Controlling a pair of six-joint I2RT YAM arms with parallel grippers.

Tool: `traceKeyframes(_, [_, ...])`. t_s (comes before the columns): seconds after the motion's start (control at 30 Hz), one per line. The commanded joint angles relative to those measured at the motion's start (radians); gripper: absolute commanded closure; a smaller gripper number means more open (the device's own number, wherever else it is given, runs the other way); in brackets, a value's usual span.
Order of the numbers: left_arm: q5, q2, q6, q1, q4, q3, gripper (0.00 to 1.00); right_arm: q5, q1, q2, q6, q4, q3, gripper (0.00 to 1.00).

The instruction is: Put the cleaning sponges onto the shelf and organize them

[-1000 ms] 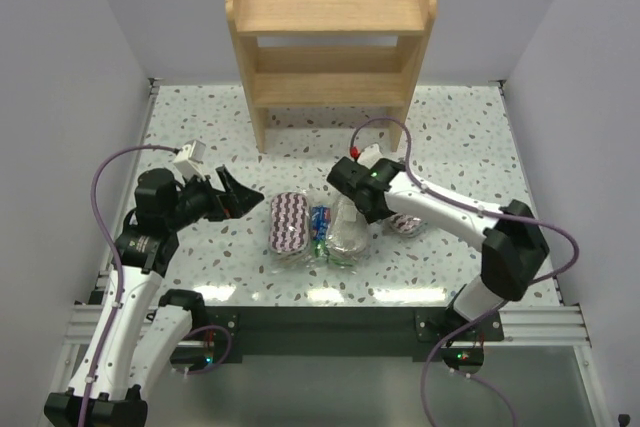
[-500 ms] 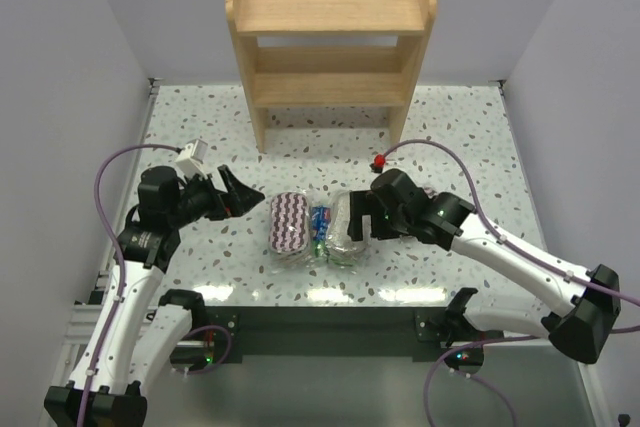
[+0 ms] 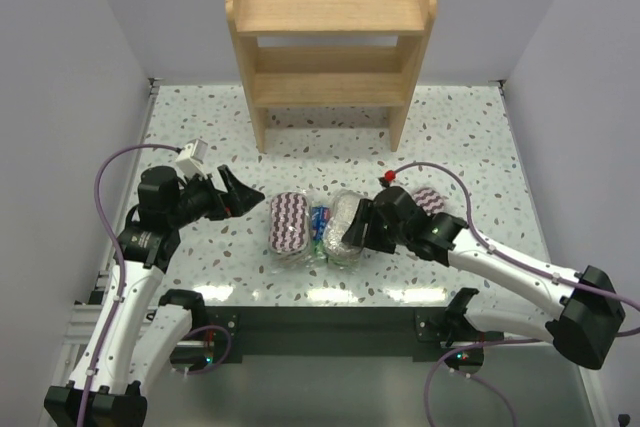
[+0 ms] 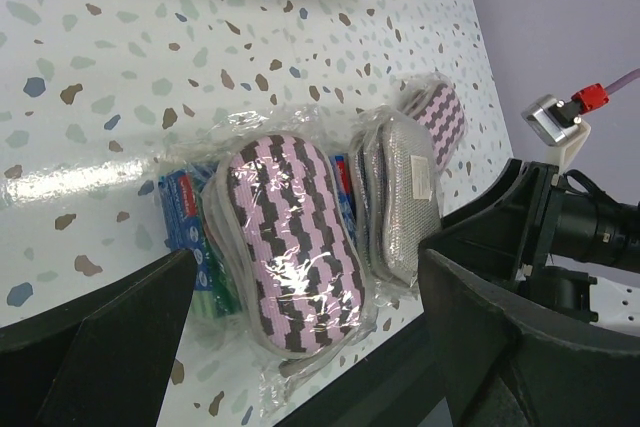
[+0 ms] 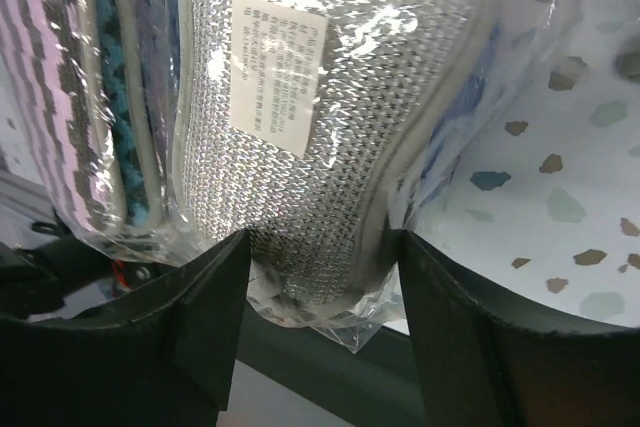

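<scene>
**Right gripper** (image 5: 320,272): jaws half narrowed, one finger on each side of the silver-backed sponge (image 5: 300,97) and touching its wrapper. Whether they pinch it yet cannot be told. A second ago this hand hung over the pile from the far side. It has since dropped low and come in from the right, and the jaws have drawn in. Judged: pickup of the first sponge is under way.

**Just past the fingertips:** small blue-and-green packs (image 3: 319,227), wedged upright against the silver-backed sponge. Beyond them lies a purple zigzag sponge (image 3: 289,222), flat and pattern up. The wrappers touch, so a lift may drag the neighbours along.

**Behind the wrist:** another zigzag sponge (image 3: 428,197), now uncovered by the arm's move.

**Far ahead of the hand:** shelf (image 3: 330,7), both tiers bare, standing well apart from the pile on the speckled table (image 3: 200,127).

**Left gripper** (image 3: 232,195): jaws wide, holding nothing, hovering near the left side of the pile, unchanged.
</scene>
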Motion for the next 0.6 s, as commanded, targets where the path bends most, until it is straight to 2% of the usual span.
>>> traceKeyframes(0.0, [0.001, -0.008, 0.01, -0.005, 0.013, 0.02, 0.02, 0.048, -0.001, -0.022, 0.081, 0.058, -0.001, 0.39])
traceKeyframes(0.03, [0.0, -0.01, 0.01, -0.005, 0.013, 0.018, 0.02, 0.054, -0.001, -0.029, 0.078, 0.049, 0.002, 0.42])
traceKeyframes(0.2, [0.0, -0.015, 0.01, -0.005, 0.007, 0.023, 0.02, 0.122, -0.006, -0.107, 0.036, -0.048, 0.054, 0.71])
traceKeyframes(0.27, [0.001, -0.013, 0.009, -0.005, 0.009, 0.024, 0.02, 0.178, -0.009, -0.147, 0.003, -0.136, 0.113, 0.85])
traceKeyframes(0.37, [0.003, -0.01, 0.006, -0.005, 0.015, 0.026, 0.02, 0.261, -0.015, -0.181, -0.049, -0.258, 0.199, 0.99])
traceKeyframes(0.57, [0.011, -0.001, 0.006, -0.005, 0.016, 0.032, 0.02, 0.461, -0.038, -0.162, -0.155, -0.457, 0.359, 1.0])
